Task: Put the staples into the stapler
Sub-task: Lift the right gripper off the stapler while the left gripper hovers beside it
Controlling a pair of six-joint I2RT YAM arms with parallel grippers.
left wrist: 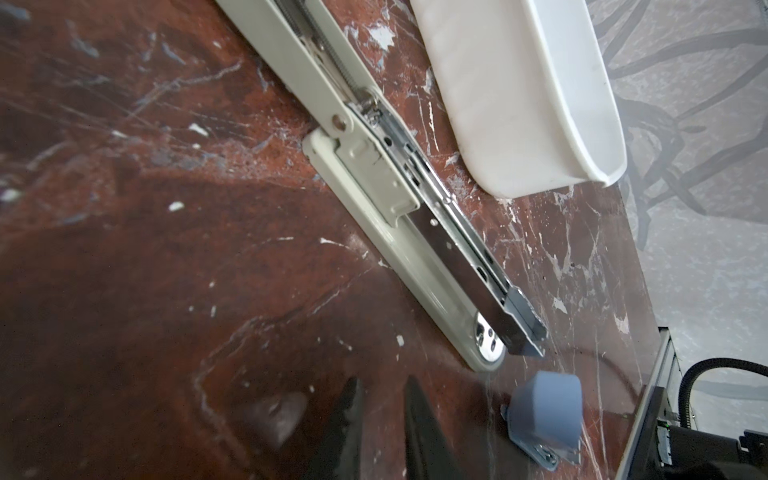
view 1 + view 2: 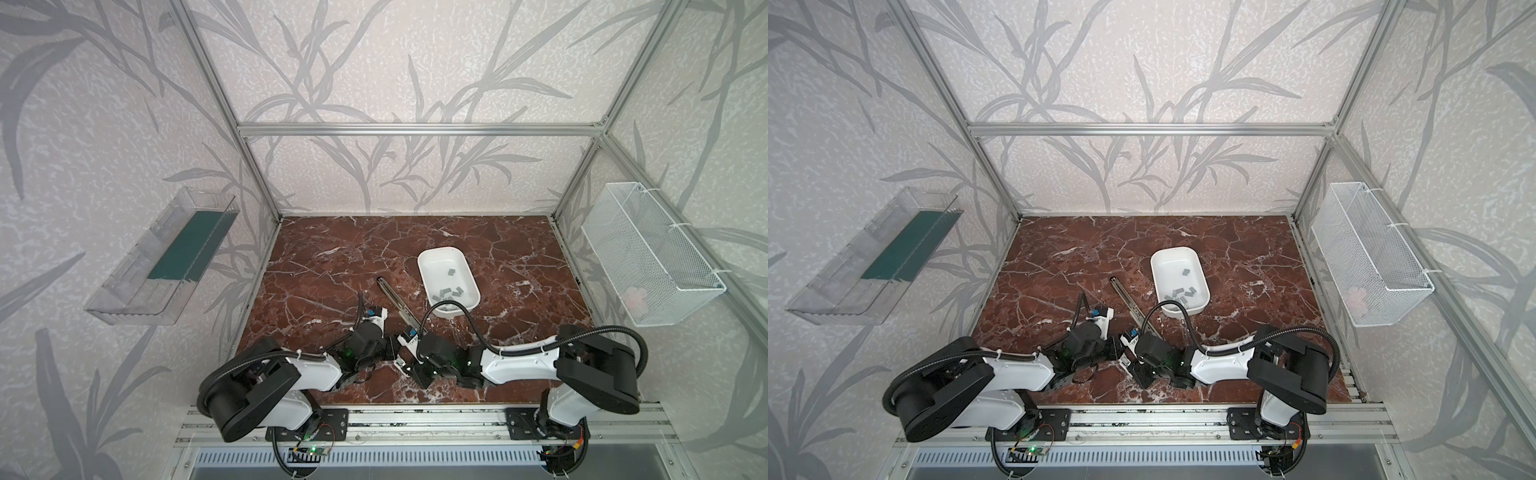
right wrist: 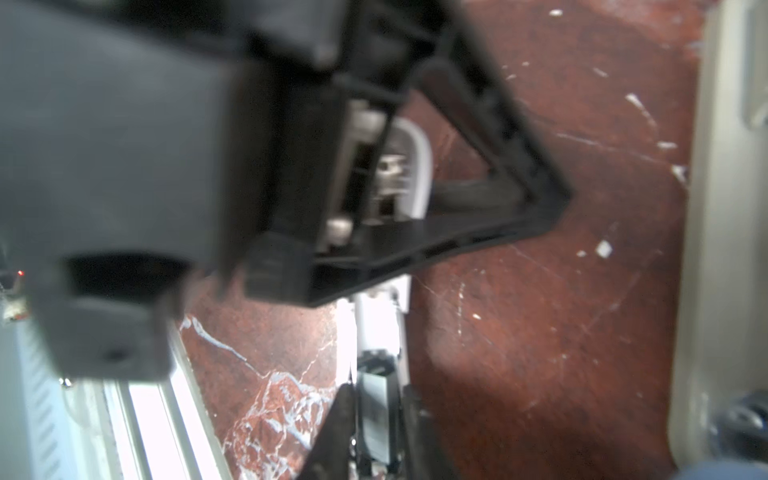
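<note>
Left claw (image 1: pixel 382 384) slightly open and empty, with the near end of the stapler (image 1: pixel 415 232) just ahead.
Right claw (image 3: pixel 376 388) sits close by, with a grey blur between its fingers; I cannot tell its grip. Staples (image 2: pixel 442 293) lie in the tray (image 2: pixel 440 250), beyond and right of both claws. The stapler's long axis runs diagonally away leftward. Right claw looks nearer.

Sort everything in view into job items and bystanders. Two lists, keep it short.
For the job:
stapler, opened out flat
staples
white tray holding the staples

Just lying about:
clear wall bin
white wire basket
</note>
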